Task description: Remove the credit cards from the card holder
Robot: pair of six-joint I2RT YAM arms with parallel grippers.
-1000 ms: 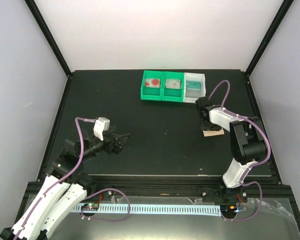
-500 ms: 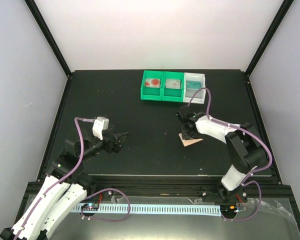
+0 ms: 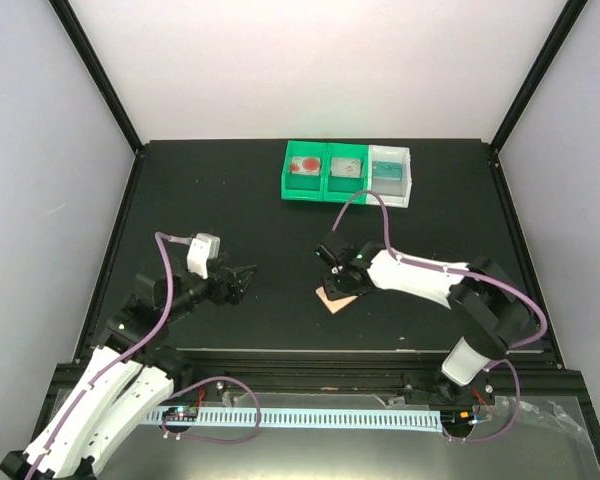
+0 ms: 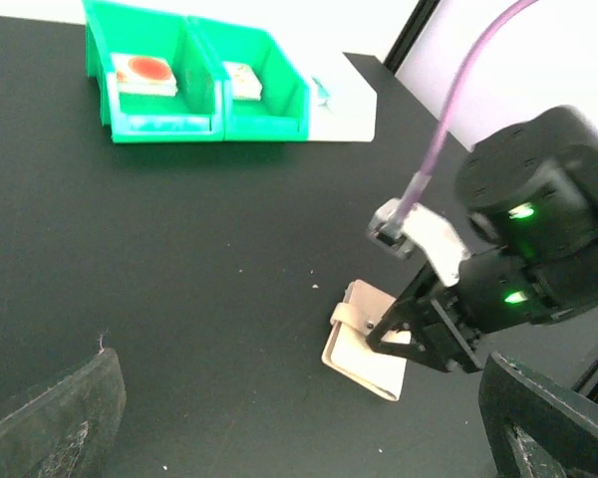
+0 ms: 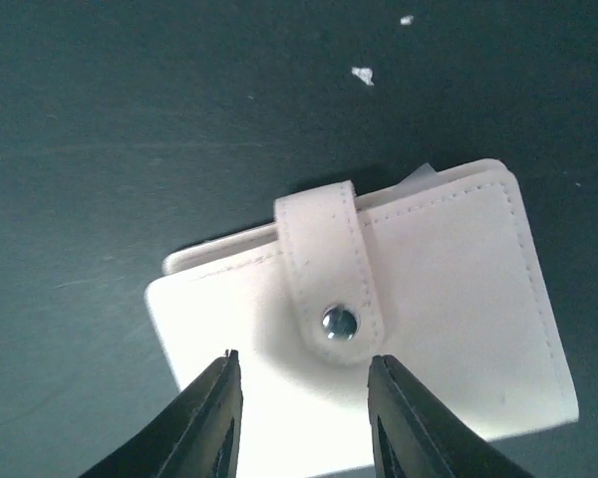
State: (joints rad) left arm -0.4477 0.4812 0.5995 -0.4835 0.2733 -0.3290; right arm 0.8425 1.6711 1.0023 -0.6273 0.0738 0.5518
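From where I stood, the job had hardly begun. The card holder lay flat on the black table, near the middle and a little toward the near edge, well apart from the bins at the far side. In the right wrist view it was shut: its strap was folded over the front and the snap stud was pressed home. No credit cards were out on the table. Only a pale sliver peeped from the holder's far edge, and I could not tell whether that was a card.

The right gripper hung directly over the holder. Its two fingers were parted, one on each side of the stud and over the leather face. They were not closed on anything, and I could not tell whether they touched the leather. The left gripper hovered to the left of the holder, apart from it and pointing toward it. Its fingers were spread wide and it held nothing.

At the far side stood two green bins and a white bin. Something teal lay in the white one, too small to name.

By my reckoning nearly everything was left to do. The holder had to be steadied, the snap popped, the flap opened, and each card drawn out. The flat, thin holder looked awkward to pin down without sliding.
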